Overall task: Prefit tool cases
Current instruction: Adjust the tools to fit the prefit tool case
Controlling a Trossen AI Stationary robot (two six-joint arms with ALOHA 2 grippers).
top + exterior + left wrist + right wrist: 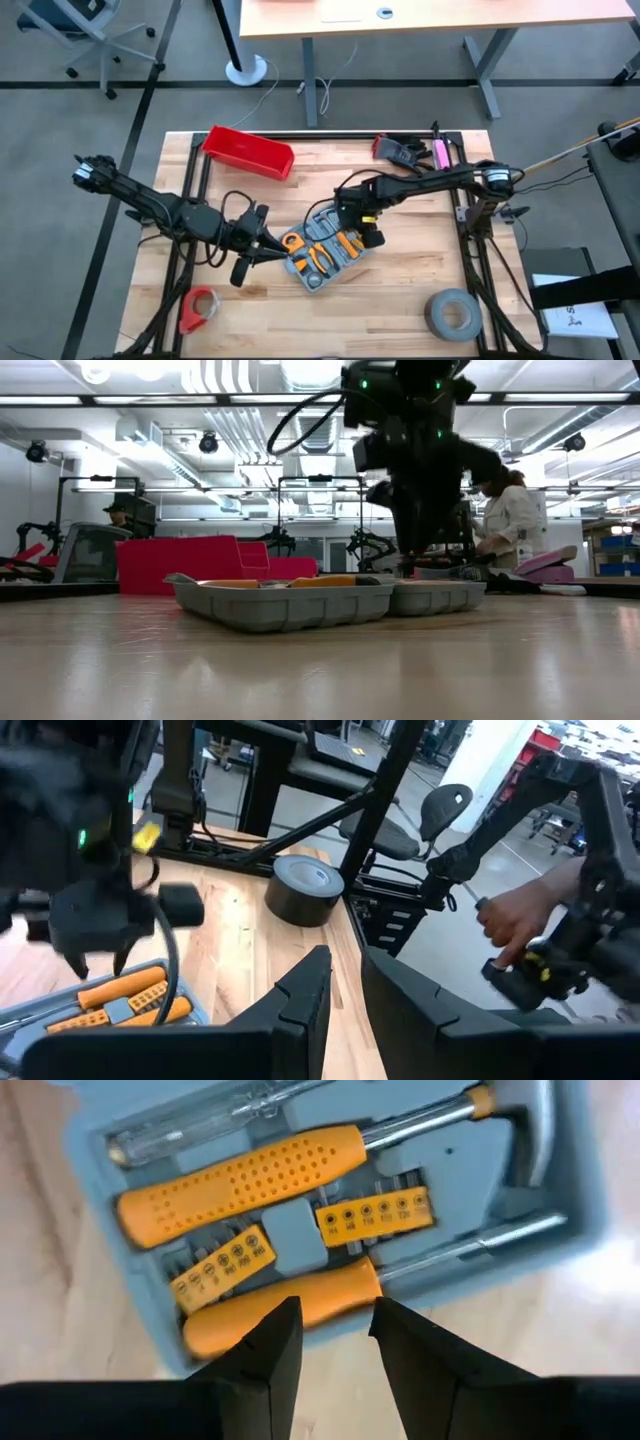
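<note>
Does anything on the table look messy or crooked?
A bit crooked, yes. The open tool case lies slanted across the table rather than square to its edges. The red bin near the back sits slanted too. The tools inside the case look settled in their slots, and nothing looks spilled or broken.

The grey-blue tool case [560, 1200] holds orange dotted handles [250, 1180]; the bin [248, 152] is red, the tape roll [452, 314] grey.

A robotics lab: more arm rigs [85, 525], office chairs [95, 30] and desks [440, 15] around.
</note>
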